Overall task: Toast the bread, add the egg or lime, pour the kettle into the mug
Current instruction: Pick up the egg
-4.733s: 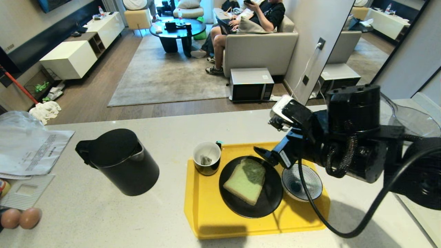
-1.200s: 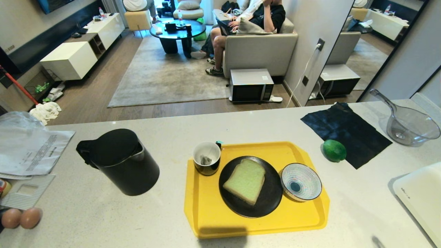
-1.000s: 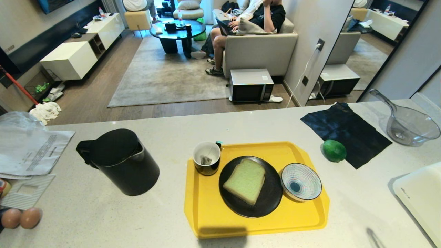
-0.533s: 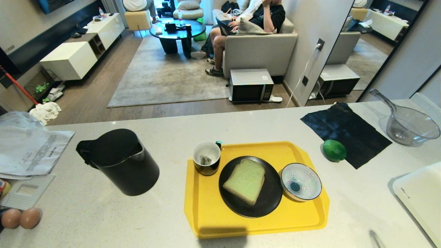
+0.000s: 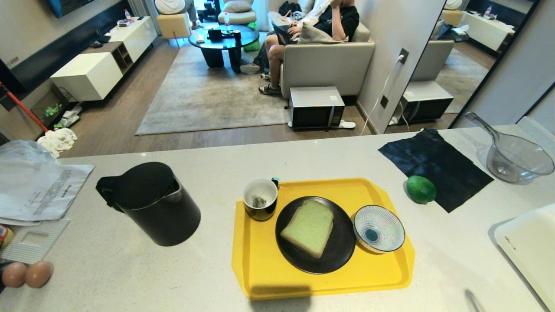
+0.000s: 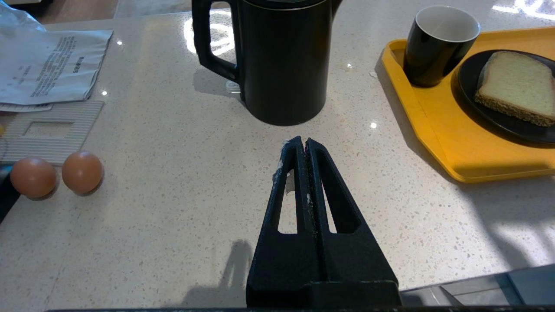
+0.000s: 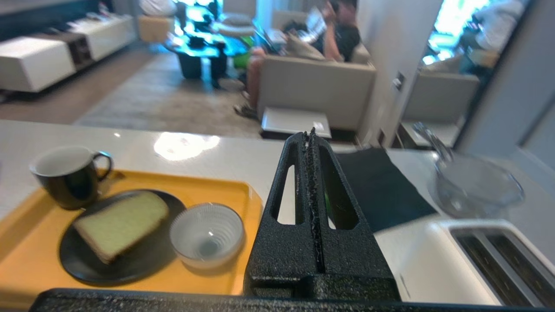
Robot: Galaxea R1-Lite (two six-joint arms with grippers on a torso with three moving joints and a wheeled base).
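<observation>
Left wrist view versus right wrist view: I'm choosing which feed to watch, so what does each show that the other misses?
Only the left wrist view shows the kettle, two brown eggs, the printed papers and the shut left gripper low over the counter.

Only the right wrist view shows the striped bowl, the black cloth, the clear bowl, the white toaster, a person on the sofa and the shut right gripper.

Both show the mug, the bread on its black plate and the yellow tray.
</observation>
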